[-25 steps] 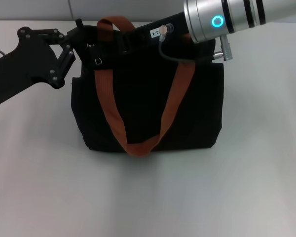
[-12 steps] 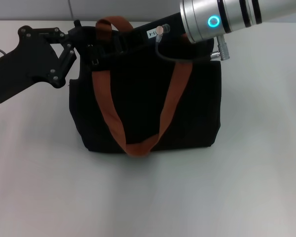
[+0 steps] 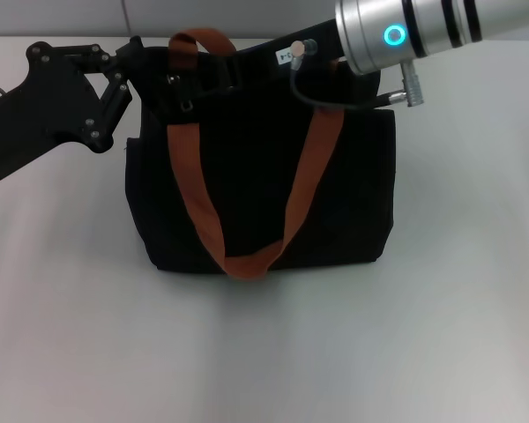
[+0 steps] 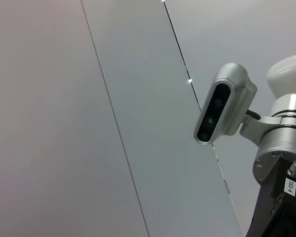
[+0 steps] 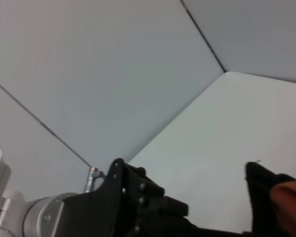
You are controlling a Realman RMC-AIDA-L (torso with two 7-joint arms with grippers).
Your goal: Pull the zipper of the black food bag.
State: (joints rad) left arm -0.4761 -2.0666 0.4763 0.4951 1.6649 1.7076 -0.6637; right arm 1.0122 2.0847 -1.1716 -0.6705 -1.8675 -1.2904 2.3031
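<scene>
Black food bag [image 3: 256, 185] sits upright mid counter [image 3: 379, 352]. Left gripper [image 3: 145, 66] at its top left rim, right gripper [image 3: 238, 63] over the top edge. Can't tell grip state on either; zipper hidden.

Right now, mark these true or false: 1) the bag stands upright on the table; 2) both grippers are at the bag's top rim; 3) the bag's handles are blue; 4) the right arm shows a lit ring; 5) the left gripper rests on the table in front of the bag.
1) True: the bag stands upright on the table.
2) True: the left gripper and the right gripper both reach its top rim.
3) False: the handles are rust-orange.
4) True: the ring glows cyan.
5) False: it is at the bag's top left corner.
</scene>
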